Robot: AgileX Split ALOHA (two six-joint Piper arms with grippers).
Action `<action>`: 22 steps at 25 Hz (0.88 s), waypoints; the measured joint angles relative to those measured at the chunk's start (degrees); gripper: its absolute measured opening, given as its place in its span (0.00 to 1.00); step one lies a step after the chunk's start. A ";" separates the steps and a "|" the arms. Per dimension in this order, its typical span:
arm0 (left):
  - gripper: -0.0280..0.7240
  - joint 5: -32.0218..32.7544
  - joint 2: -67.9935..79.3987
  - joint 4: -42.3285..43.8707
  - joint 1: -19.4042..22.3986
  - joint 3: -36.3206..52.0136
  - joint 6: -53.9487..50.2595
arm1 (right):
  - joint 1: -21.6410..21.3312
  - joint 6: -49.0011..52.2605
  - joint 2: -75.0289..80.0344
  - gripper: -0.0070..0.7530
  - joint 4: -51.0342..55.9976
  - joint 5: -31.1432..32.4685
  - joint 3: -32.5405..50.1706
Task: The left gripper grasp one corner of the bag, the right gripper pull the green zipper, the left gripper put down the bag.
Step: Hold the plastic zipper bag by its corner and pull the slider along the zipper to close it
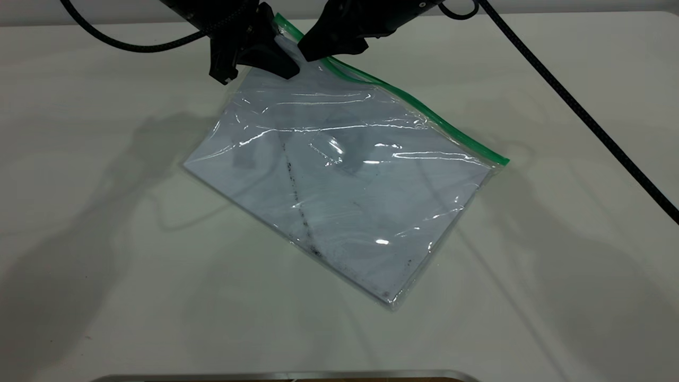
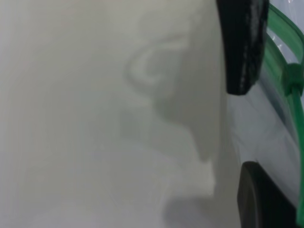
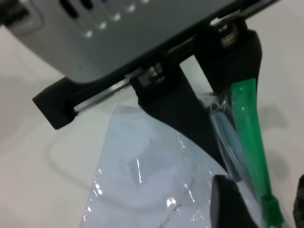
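A: The desk (image 1: 557, 297) carried the bag (image 1: 345, 180), which lay tilted, its far corner raised toward the arms. How far along was the task?

B: By the look of it, the first step was done: the left gripper (image 1: 276, 58) had its jaws clenched on that far corner. The pull and the putting down were left.

A: And the green zipper (image 1: 424, 109)?

B: It ran along the bag's upper edge, from the held corner down to the right corner. The slider (image 3: 272, 209) sat close to the held corner, so the zip looked not yet drawn.

A: Where was the right gripper (image 1: 318, 50)?

B: Just beside the left one, at the strip. In its wrist view the slider lay between its jaws, which stood apart, touching nothing he could make out.
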 joint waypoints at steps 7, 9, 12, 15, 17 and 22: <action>0.12 -0.07 0.00 0.00 0.00 0.00 0.00 | 0.00 0.00 0.50 0.40 -0.14 0.00 -0.05; 0.13 -0.07 0.00 0.00 0.00 0.00 0.00 | 0.00 0.00 0.92 0.39 -0.14 -0.13 -0.05; 0.13 -0.15 0.00 0.05 0.00 0.00 0.00 | 0.00 0.10 1.18 0.36 -0.03 -0.39 -0.05; 0.13 -0.19 0.00 0.05 0.00 0.00 0.00 | 0.00 0.15 1.18 0.30 0.30 -0.79 -0.11; 0.13 -0.19 0.00 0.07 0.00 0.00 0.00 | 0.00 0.15 1.18 0.26 0.43 -0.91 -0.11; 0.13 -0.19 0.00 0.14 0.00 0.00 0.00 | 0.00 0.15 1.18 0.20 0.50 -1.03 -0.11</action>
